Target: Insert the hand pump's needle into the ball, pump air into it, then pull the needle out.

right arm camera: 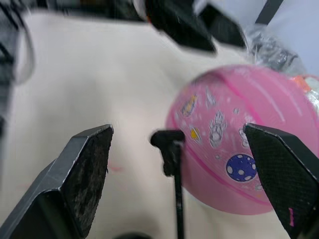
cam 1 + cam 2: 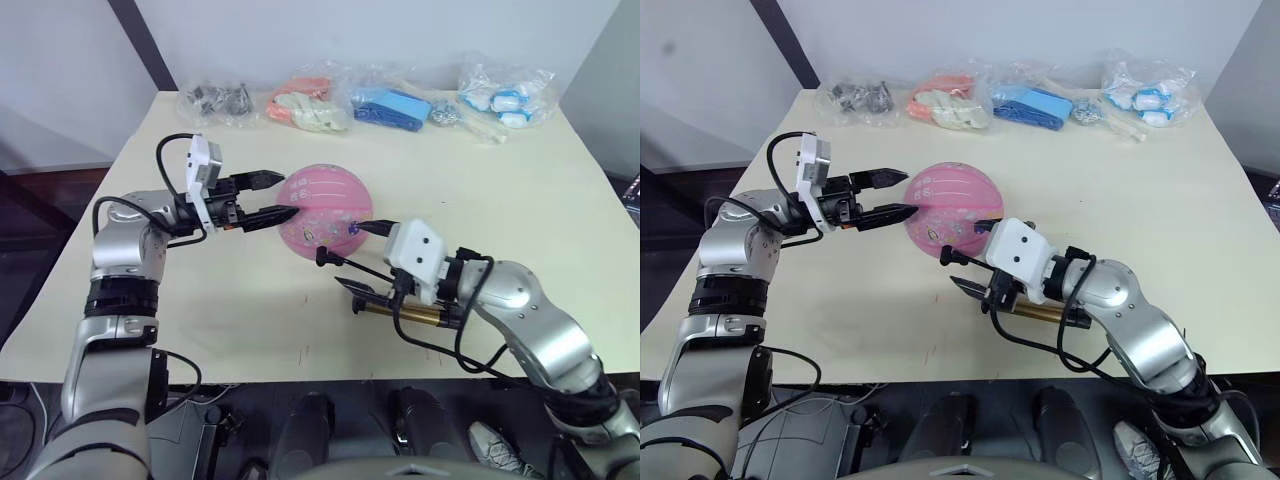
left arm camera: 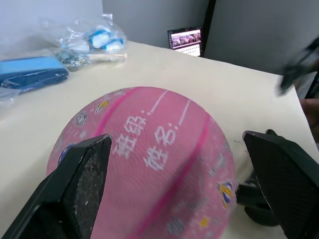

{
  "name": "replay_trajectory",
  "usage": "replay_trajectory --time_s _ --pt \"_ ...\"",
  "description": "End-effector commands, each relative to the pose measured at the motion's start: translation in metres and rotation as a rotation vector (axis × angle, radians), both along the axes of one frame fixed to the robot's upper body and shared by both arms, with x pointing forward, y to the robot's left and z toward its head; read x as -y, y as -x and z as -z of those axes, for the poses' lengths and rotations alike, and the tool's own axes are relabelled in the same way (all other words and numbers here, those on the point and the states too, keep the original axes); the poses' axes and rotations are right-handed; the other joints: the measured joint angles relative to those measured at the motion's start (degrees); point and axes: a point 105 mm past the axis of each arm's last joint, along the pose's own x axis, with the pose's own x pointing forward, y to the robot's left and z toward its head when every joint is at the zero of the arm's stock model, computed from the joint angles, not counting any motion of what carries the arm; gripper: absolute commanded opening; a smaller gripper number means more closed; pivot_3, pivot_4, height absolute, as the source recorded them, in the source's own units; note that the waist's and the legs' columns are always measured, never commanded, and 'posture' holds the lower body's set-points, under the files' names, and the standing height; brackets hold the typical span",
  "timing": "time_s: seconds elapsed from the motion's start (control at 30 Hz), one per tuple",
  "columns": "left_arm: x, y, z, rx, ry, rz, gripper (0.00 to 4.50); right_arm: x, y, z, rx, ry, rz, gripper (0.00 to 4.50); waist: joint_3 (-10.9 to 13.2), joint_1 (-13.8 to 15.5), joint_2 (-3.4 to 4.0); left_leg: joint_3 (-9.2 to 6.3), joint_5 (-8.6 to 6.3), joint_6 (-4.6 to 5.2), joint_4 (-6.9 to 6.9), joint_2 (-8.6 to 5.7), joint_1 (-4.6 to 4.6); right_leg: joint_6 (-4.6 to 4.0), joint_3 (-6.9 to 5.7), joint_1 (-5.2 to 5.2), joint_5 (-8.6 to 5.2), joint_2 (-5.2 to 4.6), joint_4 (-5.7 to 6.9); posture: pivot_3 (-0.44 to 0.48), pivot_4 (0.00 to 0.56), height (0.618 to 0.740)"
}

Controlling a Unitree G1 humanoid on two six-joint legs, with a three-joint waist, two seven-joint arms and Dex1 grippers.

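Resting mid-table, the ball (image 2: 325, 208) was flanked by the spread, empty left gripper (image 2: 272, 198); soft, light and rollable, it was best pinched across its sides. The pump (image 2: 405, 316) lay by the open right gripper (image 2: 336, 270).

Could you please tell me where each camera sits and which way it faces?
Head views: look forward and down over both arms at the table, ball and hand pump.
Left wrist view: along the open left gripper at the ball.
Right wrist view: along the open right gripper toward ball.
All share the ball.
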Motion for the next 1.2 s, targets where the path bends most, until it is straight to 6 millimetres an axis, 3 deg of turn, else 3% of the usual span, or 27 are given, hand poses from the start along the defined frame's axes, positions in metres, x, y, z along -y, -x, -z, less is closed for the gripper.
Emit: replay_trajectory --time_s 0.03,0.23,0.47,0.9,1.0,1.03,1.2 --pt "0.005 -0.010 -0.008 0.058 -0.036 -0.008 4.50 0.010 0.013 -0.014 0.000 -0.053 0.006 4.39 0.00 0.08 0.00 -0.01 0.00 0.00 0.04 -0.01 0.00 0.00 0.00 0.00 0.00 0.00 0.06 0.000 0.150 0.740" --pt "0.018 -0.028 0.006 0.063 -0.150 -0.029 4.50 0.016 0.014 -0.015 -0.016 -0.066 0.046 4.39 0.01 -0.03 -0.02 -0.01 -0.01 0.02 0.47 -0.04 0.05 0.02 0.03 0.00 -0.03 0.03 0.57 0.000 0.150 0.740" --pt "0.021 -0.038 0.041 0.029 -0.326 -0.053 4.50 0.001 0.001 -0.004 0.009 0.003 0.041 4.39 -0.07 0.20 -0.04 -0.02 -0.01 0.02 0.53 -0.11 0.12 0.03 0.05 0.08 -0.04 -0.01 0.62 0.000 0.150 0.740" --pt "0.038 -0.046 0.037 0.013 -0.327 -0.054 4.50 -0.025 -0.042 0.009 0.195 0.184 0.074 4.39 -0.18 0.47 -0.08 -0.13 -0.01 0.02 0.59 -0.23 0.19 0.13 0.01 0.23 -0.10 -0.08 0.64 0.000 0.150 0.740" --pt "0.039 -0.047 0.036 0.008 -0.337 -0.063 4.50 -0.033 -0.047 0.010 0.257 0.226 0.063 3.78 -0.19 0.43 -0.10 -0.13 -0.01 0.02 0.59 -0.23 0.18 0.14 0.01 0.23 -0.11 -0.08 0.63 0.000 0.150 0.740" --pt "0.039 -0.048 0.036 0.007 -0.341 -0.071 4.50 -0.036 -0.049 0.012 0.278 0.241 0.062 3.32 -0.20 0.42 -0.10 -0.13 -0.01 0.02 0.59 -0.24 0.19 0.14 0.02 0.23 -0.11 -0.10 0.64 0.000 0.150 0.740" --pt "0.040 -0.050 0.035 0.008 -0.351 -0.084 4.50 -0.043 -0.052 0.016 0.325 0.273 0.056 3.32 -0.25 0.42 -0.10 -0.16 -0.01 0.01 0.59 -0.25 0.20 0.15 0.00 0.25 -0.11 -0.10 0.63 0.000 0.150 0.740"
